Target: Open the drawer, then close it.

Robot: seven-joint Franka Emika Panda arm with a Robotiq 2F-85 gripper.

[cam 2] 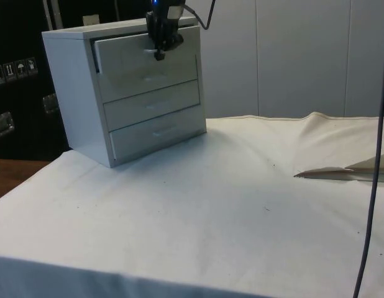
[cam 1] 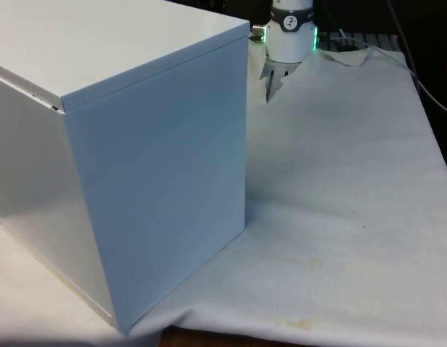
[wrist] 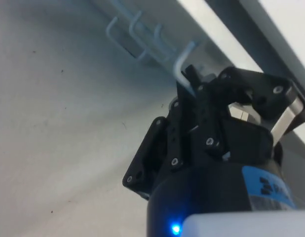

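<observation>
Now our pincer (cam 2: 160,54) pinches the handle (wrist: 182,61) of the top drawer (cam 2: 145,54), barely open, so next we pull outward.

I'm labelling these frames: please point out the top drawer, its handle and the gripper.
top drawer (cam 2: 127,59): side view, on its front panel.
handle (wrist: 183,61): wrist view, on the bar's bend.
gripper (cam 2: 160,54): side view, between its fingertips at the handle.

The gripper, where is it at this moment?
In the side view the gripper is at the handle of the top drawer of the white chest of drawers, at the table's far left.
</observation>
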